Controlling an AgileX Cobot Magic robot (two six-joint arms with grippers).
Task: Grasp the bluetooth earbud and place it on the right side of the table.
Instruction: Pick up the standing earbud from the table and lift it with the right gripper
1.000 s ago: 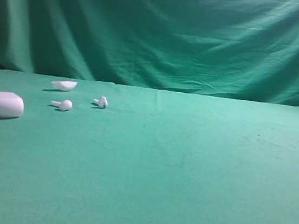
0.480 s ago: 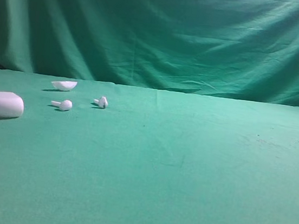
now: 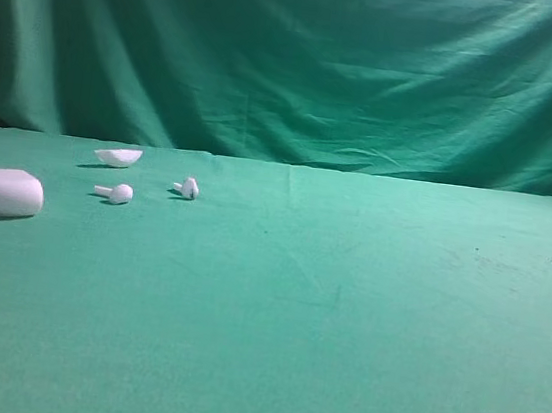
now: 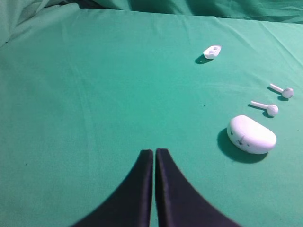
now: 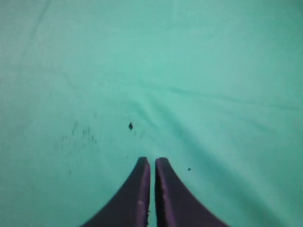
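Nothing done yet: no grasp.
Bluetooth earbud (image 3: 118, 192): far left of the table (image 3: 338, 355), beside its twin (image 3: 187, 189).
Left gripper (image 4: 155, 153): jaws together, empty.
Right gripper (image 5: 152, 163): jaws together, empty.
Left: grasp, carry right.

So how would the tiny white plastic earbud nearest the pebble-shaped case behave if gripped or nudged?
The tiny white plastic earbud looks smooth and hard, so it may slip from the pads. Its rounded head could let it roll or pivot on the green cloth table. It is probably very light.
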